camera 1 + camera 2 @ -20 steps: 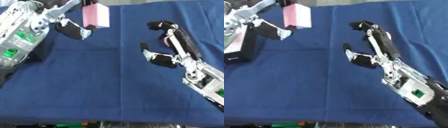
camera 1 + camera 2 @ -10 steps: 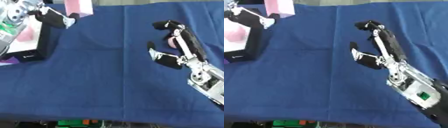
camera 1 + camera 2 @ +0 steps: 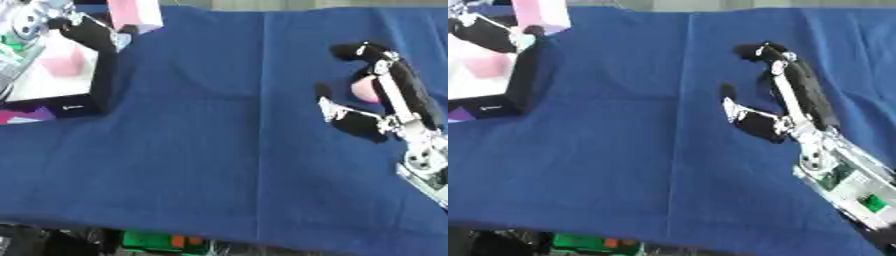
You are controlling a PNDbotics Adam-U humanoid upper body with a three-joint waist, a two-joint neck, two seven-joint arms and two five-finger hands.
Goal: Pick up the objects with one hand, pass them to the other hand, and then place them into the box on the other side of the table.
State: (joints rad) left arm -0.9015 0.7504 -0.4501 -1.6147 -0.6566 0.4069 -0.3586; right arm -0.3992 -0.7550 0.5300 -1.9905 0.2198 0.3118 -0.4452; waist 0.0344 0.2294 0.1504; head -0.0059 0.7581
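Note:
A pink block [image 3: 136, 12] is pinched in my left hand [image 3: 80, 31] at the upper left, above the far right corner of the box [image 3: 101, 75]. The box has black walls and a white floor, and a pale pink object [image 3: 61, 65] lies inside it. My right hand [image 3: 385, 102] hovers over the blue cloth on the right, fingers relaxed and spread. A small pink thing [image 3: 361, 90] shows between its fingers and palm; its shape is mostly hidden.
A blue cloth [image 3: 219, 150] covers the table, with a seam running down the middle. The table's front edge crosses the bottom of the view, with green and orange items [image 3: 166, 241] below it. A purple patch [image 3: 22, 116] lies beside the box's near left corner.
My left hand has carried the pink block leftward to the box's corner. The camera has turned left, bringing the box into view. My right hand keeps the same open pose.

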